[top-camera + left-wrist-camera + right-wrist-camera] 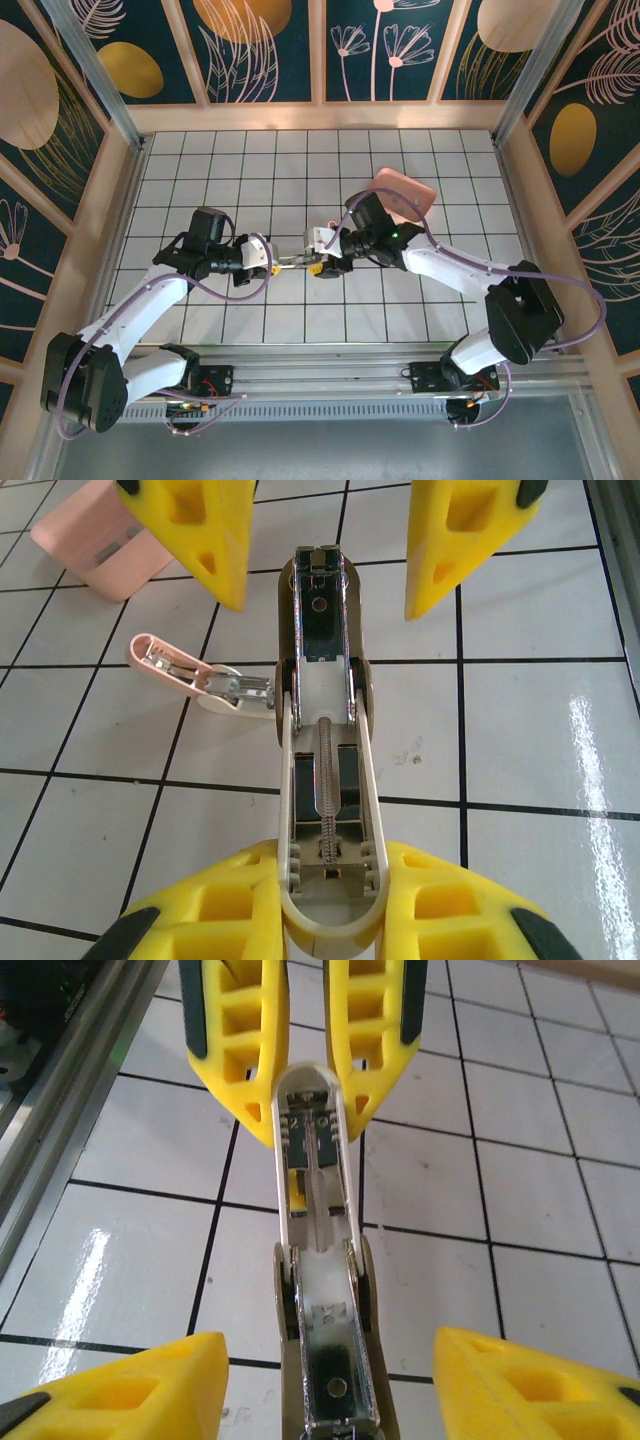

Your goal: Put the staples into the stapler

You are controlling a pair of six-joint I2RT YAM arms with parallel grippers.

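Yellow left gripper (330,925) fingers (210,920) clamp the stapler (322,692), hiding only the sides of its rear. Our right gripper (325,1390), cropped at bottom, straddles its front, jaws apart, empty.

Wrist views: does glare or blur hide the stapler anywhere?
Left wrist: a bright glare streak lies on the tiled floor right of the stapler, which is sharp. Right wrist: similar glare at the far left, clear of the stapler, whose rail reads plainly.

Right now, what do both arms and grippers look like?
The left arm and right arm are white with black joints, each trailed by a purple cable. The left gripper and right gripper have yellow, wedge-shaped fingers with hollow cells and dark pads.
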